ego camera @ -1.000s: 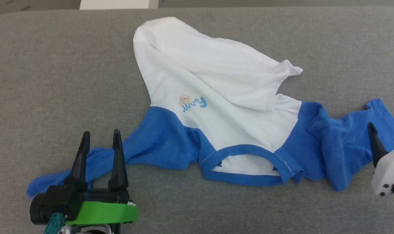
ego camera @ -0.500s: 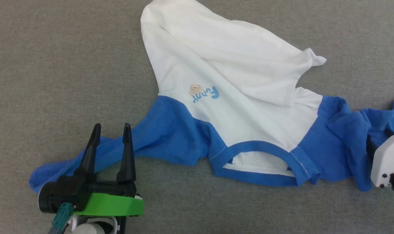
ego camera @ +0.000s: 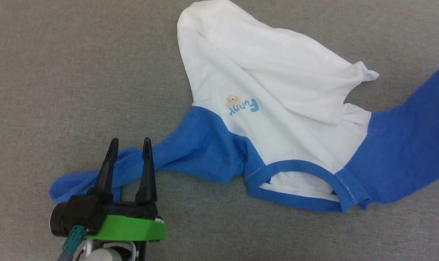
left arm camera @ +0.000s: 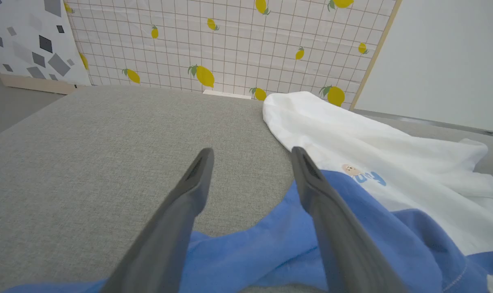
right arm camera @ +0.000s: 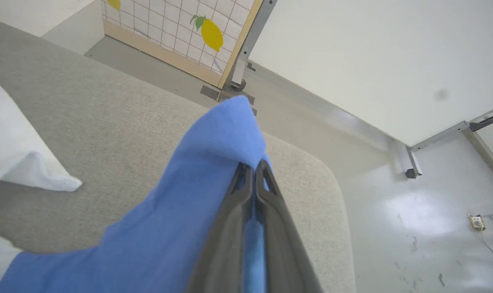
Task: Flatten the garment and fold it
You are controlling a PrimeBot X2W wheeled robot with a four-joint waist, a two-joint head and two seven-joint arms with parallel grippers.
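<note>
1. White cotton body with bright blue sleeves: the garment (ego camera: 277,83), on the grey fabric-covered table (ego camera: 59,90), chest side up, blue neckband (ego camera: 295,165) toward the robot, white body running off toward the far side.
2. Lies rumpled, not flat: broad folds across the white part, one white corner (ego camera: 368,74) sticking out to the right.
3. On the chest, small light-blue lettering (ego camera: 246,106) with a tan mark (ego camera: 234,100) just beside it, both upside down from the head view.
4. Toward the lower left, the left sleeve (ego camera: 190,152): stretched along the table, narrowed and twisted, its end just past the left claw.
5. Spread wide: the left claw (ego camera: 130,140), dark fingers pointing away from the robot, over the thin end of that sleeve, gripping nothing. From the left wrist view, the same claw (left arm camera: 251,149) with blue cloth beneath and between the fingers; touching or not, cannot tell.
6. Pressed together: the right claw (right arm camera: 252,163), pinching a fold of the right sleeve (ego camera: 404,145), blue cloth caught between the fingers and bulging over their tips.
7. That sleeve drawn taut, slanting up to the right edge of the head view; in the right wrist view, raised off the table.
8. Beyond the table: a gridded panel (left arm camera: 230,40) printed with yellow lemons, a pale wall (right arm camera: 352,61), a glossy grey floor (right arm camera: 413,228).
</note>
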